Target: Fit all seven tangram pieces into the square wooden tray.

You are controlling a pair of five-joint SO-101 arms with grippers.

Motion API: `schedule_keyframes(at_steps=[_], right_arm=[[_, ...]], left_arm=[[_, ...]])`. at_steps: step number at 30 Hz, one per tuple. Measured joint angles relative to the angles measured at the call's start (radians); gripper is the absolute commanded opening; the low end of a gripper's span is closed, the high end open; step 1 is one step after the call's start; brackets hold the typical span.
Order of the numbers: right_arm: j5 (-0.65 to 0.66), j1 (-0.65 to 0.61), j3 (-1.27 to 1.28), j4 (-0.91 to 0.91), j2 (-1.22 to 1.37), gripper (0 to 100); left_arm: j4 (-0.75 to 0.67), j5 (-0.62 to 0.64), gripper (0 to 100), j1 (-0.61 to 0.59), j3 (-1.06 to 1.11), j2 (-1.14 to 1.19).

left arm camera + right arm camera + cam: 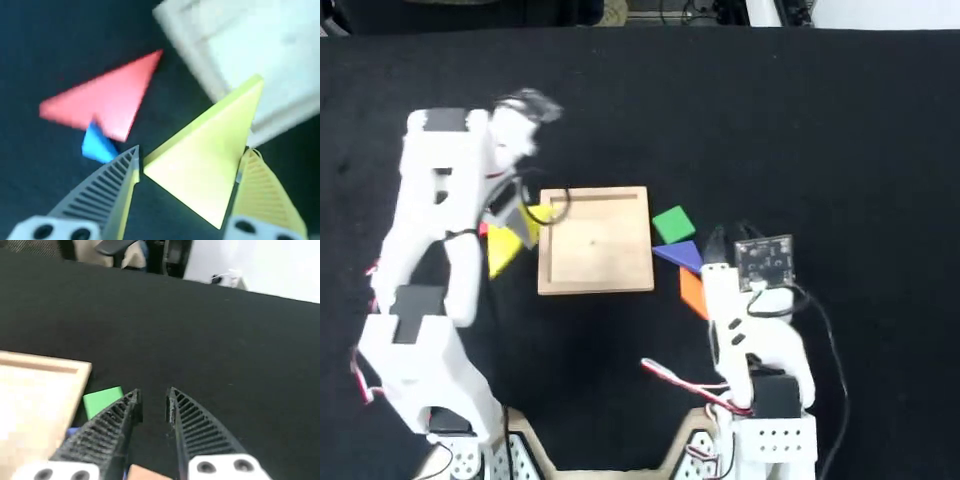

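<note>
- Left end effector (192, 150) is clenched on the yellow triangle (205, 170), which sits between its two fingers (112, 192) and touches both.
- In the high view this end effector hangs at the left side of the tray (595, 282), near its far left corner.
- Held at a tilt, the yellow triangle has one corner reaching over the tray's rim, while the rest of it stays outside over the desk (770, 120).
- Just beyond the left end effector, a red triangle (105, 105) lies flat on the dark cloth beside the tray's edge, and a small blue piece (97, 146) touches its near edge.
- Right end effector (152, 397) is released, its black fingers a narrow gap apart with nothing between them.
- It hovers over the desk off the tray's right side.
- Beside the tray's right edge lies a green square (673, 224), with a blue triangle (680, 255) just beside it on the near side.
- An orange piece (692, 292) lies next to the blue triangle, close under the right arm.
- The square wooden tray sits flat mid-desk between the two arms, its floor showing bare wood.
</note>
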Motion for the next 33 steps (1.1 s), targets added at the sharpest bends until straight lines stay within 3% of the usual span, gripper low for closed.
schedule_keyframes(at_steps=[4,8,13,18,23,26,33], right_arm=[[-0.135,0.173,0.0,-0.046,0.0,9.6],[-0.307,0.316,0.0,-0.054,0.0,9.6],[-0.331,0.331,0.0,-0.054,0.0,9.6],[-0.334,0.331,0.0,-0.054,0.0,9.6],[-0.316,0.33,0.0,-0.054,0.0,9.6],[-0.31,0.31,0.0,-0.054,0.0,9.6],[-0.31,0.304,0.0,-0.054,0.0,9.6]], left_arm=[[0.003,-0.224,29,0.135,-0.021,0.003],[-0.12,-0.293,29,0.269,-0.002,0.005],[-0.296,-0.304,29,0.362,0.078,0.005],[-0.377,-0.31,29,0.408,0.132,0.023],[-0.402,-0.31,30,0.408,0.135,0.098],[-0.4,-0.31,37,0.408,0.13,0.13],[-0.278,-0.27,37,0.407,0.029,0.152]])
